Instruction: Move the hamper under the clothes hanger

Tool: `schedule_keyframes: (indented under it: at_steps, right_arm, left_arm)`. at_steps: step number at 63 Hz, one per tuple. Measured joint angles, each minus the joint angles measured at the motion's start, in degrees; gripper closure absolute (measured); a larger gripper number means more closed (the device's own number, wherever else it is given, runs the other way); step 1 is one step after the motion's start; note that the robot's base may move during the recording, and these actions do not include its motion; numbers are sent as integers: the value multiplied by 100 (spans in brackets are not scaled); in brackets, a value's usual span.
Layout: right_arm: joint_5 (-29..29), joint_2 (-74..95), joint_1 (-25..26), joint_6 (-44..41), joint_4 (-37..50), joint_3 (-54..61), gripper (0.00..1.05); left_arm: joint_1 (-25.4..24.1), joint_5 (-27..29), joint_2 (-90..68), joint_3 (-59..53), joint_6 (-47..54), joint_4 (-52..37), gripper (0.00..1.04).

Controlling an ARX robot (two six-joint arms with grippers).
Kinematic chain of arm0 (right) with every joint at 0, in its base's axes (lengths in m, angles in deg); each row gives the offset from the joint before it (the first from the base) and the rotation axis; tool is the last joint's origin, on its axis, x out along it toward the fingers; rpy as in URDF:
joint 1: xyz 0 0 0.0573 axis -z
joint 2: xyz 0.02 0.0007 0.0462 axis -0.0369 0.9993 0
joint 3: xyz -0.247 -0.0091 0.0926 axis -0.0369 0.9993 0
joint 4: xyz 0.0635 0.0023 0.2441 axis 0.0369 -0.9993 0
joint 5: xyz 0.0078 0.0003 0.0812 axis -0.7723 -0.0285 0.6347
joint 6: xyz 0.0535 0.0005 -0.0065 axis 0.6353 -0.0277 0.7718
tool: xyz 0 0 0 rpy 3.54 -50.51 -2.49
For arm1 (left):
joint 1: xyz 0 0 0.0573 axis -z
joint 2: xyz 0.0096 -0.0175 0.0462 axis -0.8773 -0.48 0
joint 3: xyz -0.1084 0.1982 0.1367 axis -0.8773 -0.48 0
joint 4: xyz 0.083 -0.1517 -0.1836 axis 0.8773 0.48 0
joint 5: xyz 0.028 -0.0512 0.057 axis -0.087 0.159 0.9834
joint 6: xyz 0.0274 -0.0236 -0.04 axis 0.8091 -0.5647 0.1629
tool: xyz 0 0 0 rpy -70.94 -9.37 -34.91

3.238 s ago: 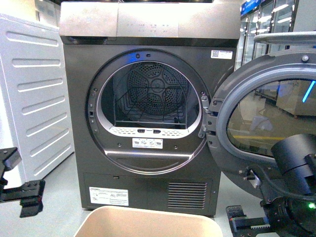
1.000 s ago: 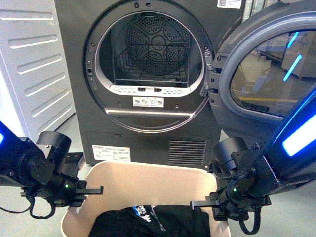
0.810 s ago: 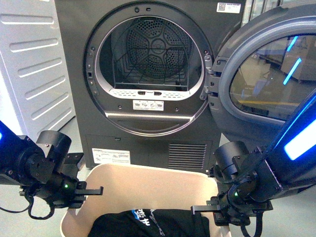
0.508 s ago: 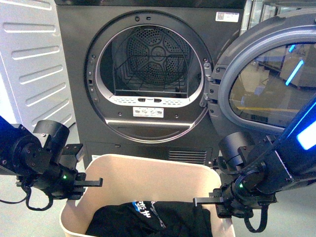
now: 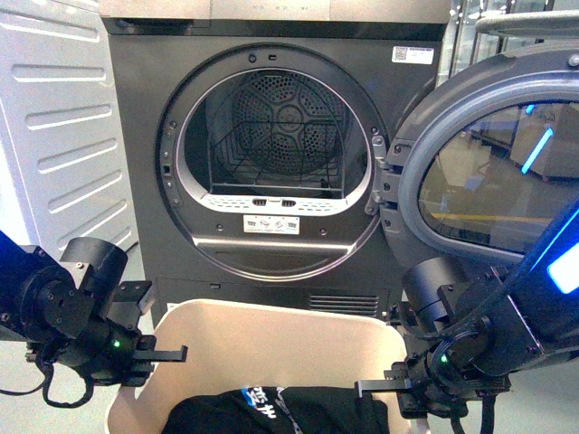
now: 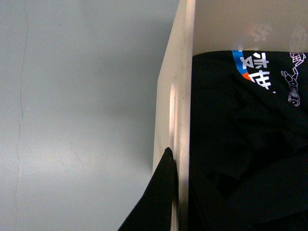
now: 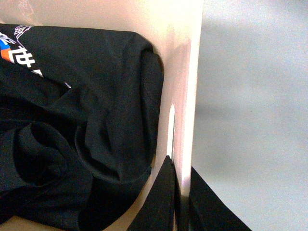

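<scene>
L gripper (image 5: 163,353) sits at the left rim of the hamper (image 5: 271,316). Wrist cam shows one finger (image 6: 161,202) against the outer wall by the slot handle, its partner lost against the black clothes (image 5: 280,411), so I can't tell if it's clamped. Hamper is held off the floor between my arms, directly in front of the open dryer (image 5: 280,163); clothes hanger not in frame. R gripper (image 5: 375,389) pinches the opposite wall, fingers (image 7: 163,197) one inside, one outside. A two-sided hold, I reckon, to carry w/o tipping the load.
</scene>
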Motion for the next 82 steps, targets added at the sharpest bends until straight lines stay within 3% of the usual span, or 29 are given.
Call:
schedule_keyframes:
  at_steps: [26, 48, 82]
  right_arm:
    - [142, 0, -212, 4, 22, 0, 102]
    - [-109, -22, 90, -22, 26, 0, 102]
    - [-11, -33, 0, -39, 26, 4, 102]
  left_arm:
    - [-184, 101, 4, -17, 4, 0, 101]
    - [109, -90, 15, -15, 44, -15, 101]
    - [11, 0, 15, -17, 44, -15, 101]
